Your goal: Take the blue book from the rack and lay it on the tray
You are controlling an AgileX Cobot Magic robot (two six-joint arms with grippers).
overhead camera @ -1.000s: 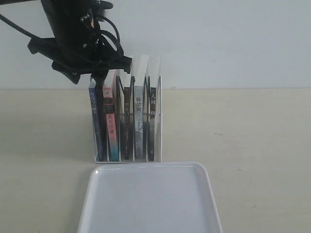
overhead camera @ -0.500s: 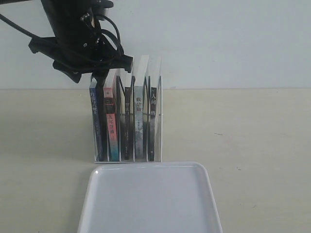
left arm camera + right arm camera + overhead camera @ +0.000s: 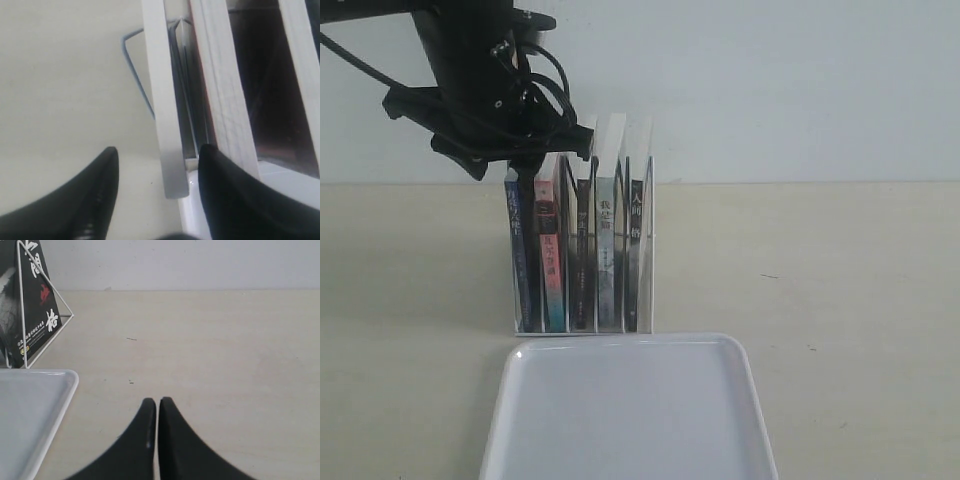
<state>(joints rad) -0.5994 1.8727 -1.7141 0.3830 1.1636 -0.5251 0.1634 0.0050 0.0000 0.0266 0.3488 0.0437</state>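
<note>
The blue book (image 3: 517, 250) stands upright in the leftmost slot of the white wire rack (image 3: 648, 250), dark spine facing the exterior view. My left gripper (image 3: 527, 160) hovers right over its top. In the left wrist view the gripper (image 3: 159, 156) is open, and the book's pale top edge (image 3: 161, 100) runs between the two black fingers (image 3: 102, 185), touched by neither. The white tray (image 3: 630, 410) lies flat just in front of the rack. My right gripper (image 3: 157, 402) is shut on nothing, held back out of the exterior view, facing the bare table right of the tray.
To the right of the blue one stand a pink-and-teal book (image 3: 549, 260), a black one (image 3: 580, 250), a grey-spined one (image 3: 607, 250) and another black one (image 3: 633, 240). A white wall rises behind the rack. Beige tabletop (image 3: 820, 300) spreads to the right.
The left gripper has sunk slightly toward the tops of the books. The books, rack and tray have not moved.
</note>
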